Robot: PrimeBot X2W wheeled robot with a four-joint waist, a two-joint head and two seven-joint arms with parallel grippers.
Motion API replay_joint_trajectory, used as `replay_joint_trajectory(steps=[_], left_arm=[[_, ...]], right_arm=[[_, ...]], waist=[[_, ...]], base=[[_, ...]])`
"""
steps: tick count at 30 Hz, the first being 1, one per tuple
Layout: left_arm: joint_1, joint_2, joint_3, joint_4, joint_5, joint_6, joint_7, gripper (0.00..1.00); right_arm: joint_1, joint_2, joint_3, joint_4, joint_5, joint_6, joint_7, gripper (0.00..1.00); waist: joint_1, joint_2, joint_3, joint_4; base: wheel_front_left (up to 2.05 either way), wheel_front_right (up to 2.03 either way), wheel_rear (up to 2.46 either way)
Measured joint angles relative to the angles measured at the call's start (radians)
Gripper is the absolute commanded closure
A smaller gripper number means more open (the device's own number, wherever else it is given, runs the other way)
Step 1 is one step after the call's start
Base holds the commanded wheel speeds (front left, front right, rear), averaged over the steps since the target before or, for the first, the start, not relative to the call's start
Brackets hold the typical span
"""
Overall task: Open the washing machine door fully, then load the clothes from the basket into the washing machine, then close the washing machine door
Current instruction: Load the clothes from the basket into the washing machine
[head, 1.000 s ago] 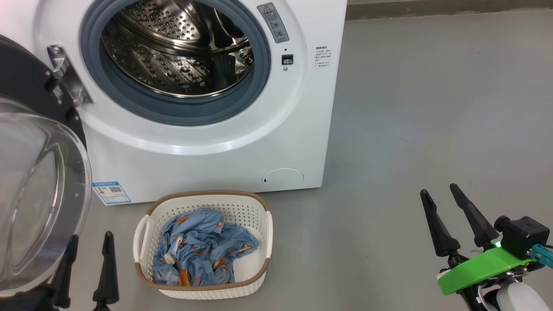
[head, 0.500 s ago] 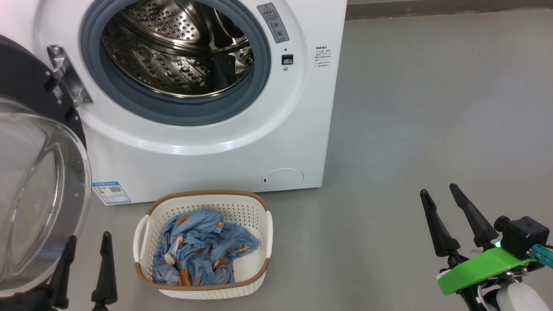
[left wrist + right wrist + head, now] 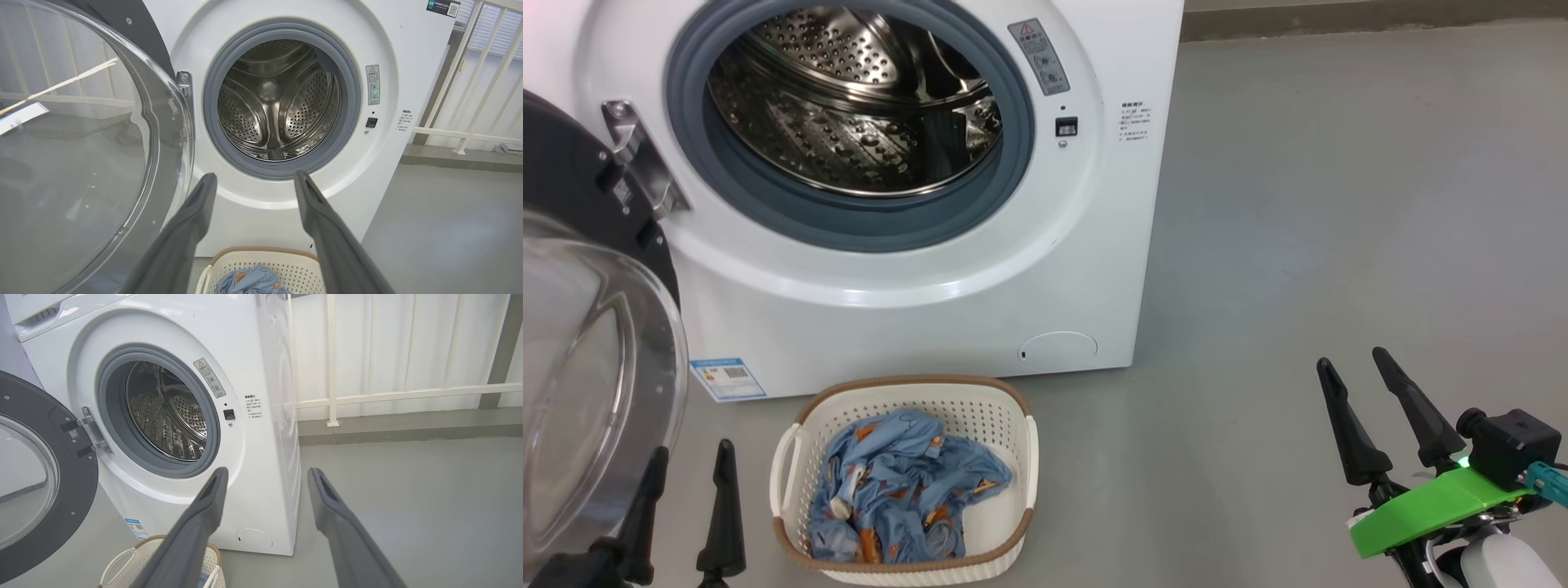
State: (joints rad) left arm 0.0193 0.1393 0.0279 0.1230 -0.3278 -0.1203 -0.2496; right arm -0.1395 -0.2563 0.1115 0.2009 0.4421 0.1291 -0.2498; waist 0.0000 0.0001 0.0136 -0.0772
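Head view: washing machine door [image 3: 572, 343] stands wide open, left of the washing machine [image 3: 915, 318].
Load: clothes [image 3: 907, 482] bundled in the basket [image 3: 907, 382], on the floor just before the machine.
Left arm: left gripper [image 3: 692, 454] spread, holding nothing, beside the door glass; contact unclear.
Right arm: right gripper [image 3: 1351, 359] spread, holding nothing, well right of the basket.

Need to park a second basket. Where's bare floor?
The floor is bare right of the washing machine and the basket, up to the right gripper. Left is crowded: the washing machine door stands open by the left gripper.
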Motion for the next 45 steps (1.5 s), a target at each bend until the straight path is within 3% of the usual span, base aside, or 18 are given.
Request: replay_joint_trajectory(steps=[30,45], left_arm=[[-0.003,-0.003,0.003,0.000,0.001,0.000,0.000,0.00],[-0.003,-0.004,0.000,0.000,0.001,0.000,0.000,0.00]], right_arm=[[0.000,0.002,0.000,0.000,0.000,0.000,0.000,0.00],[0.000,0.002,0.002,0.000,0.000,0.000,0.000,0.00]], waist=[[0.0000,0.0000,0.011,0.001],[0.0000,0.0000,0.015,0.005]], base=[[0.80,-0.80,0.00],[0.09,-0.09,0.00]])
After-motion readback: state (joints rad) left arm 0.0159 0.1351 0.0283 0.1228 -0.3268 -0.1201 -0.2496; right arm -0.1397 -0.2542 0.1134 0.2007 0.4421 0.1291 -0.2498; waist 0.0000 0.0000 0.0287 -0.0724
